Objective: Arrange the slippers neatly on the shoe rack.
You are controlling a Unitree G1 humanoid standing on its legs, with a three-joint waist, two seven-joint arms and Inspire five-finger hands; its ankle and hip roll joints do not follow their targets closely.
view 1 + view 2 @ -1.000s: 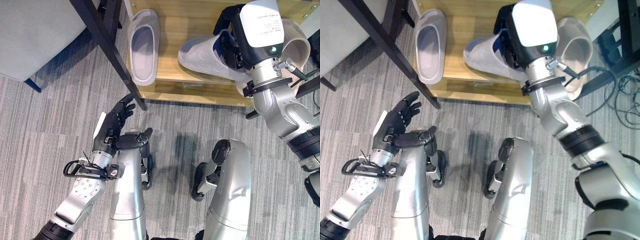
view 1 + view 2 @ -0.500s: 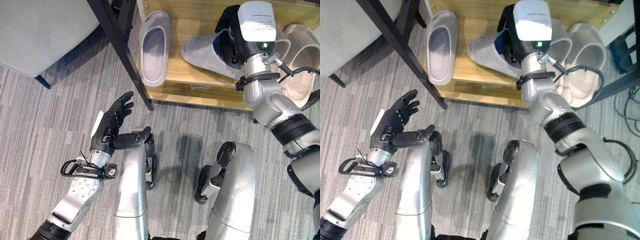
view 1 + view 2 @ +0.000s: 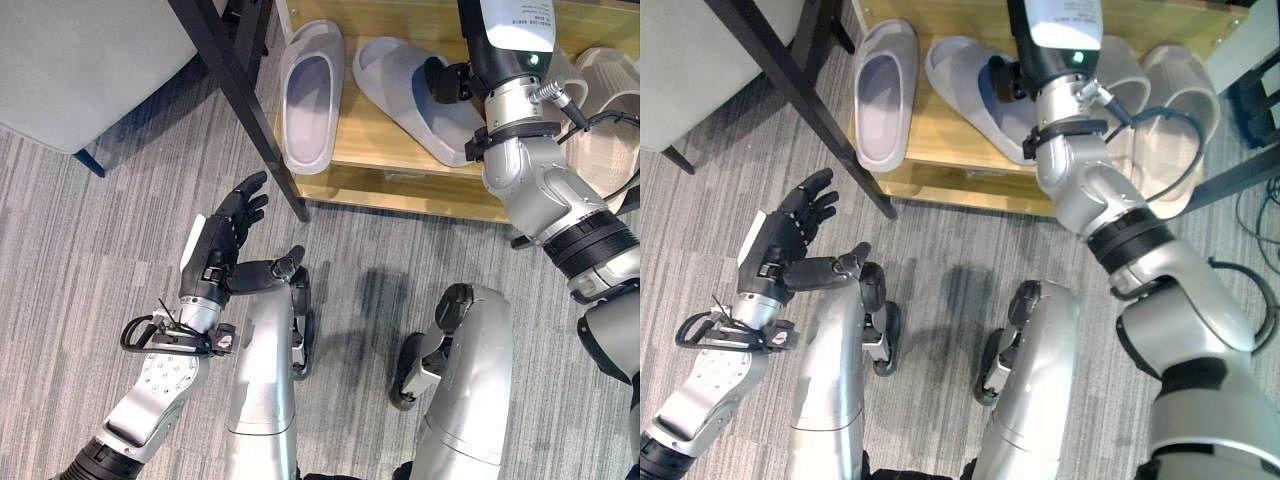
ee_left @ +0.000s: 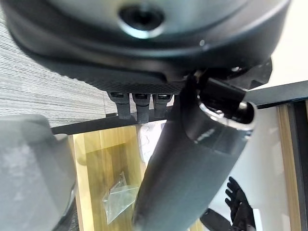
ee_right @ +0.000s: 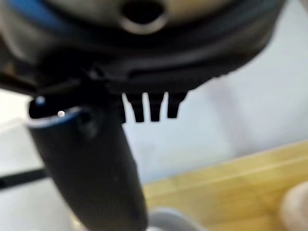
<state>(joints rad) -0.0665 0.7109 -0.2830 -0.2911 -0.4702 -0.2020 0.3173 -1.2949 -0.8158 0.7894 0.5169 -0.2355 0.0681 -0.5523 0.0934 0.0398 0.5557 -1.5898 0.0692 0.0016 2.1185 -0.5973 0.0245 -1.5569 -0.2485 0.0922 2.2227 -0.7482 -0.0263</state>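
A light grey slipper [image 3: 310, 100] lies sole-down at the left end of the wooden shoe rack [image 3: 380, 150]. Its mate [image 3: 400, 75] lies flat beside it on the same shelf, angled with its heel toward the front right. My right hand [image 3: 445, 82] is moving away, open, above this second slipper. In the right wrist view its thumb [image 5: 91, 168] and fingers look straight, with the pale slipper past them. My left hand [image 3: 225, 240] hovers open over the carpet, well in front of the rack.
Two beige slippers [image 3: 615, 130] sit at the rack's right end, behind my right forearm. A dark slanted furniture leg [image 3: 235, 90] crosses just left of the rack. A grey upholstered seat [image 3: 70, 60] fills the far left. A small clear bag [image 4: 118, 202] lies on the shelf.
The second grey slipper has gone from raised and tilted in my right hand to lying flat next to the first, further left. The left hand has barely moved.
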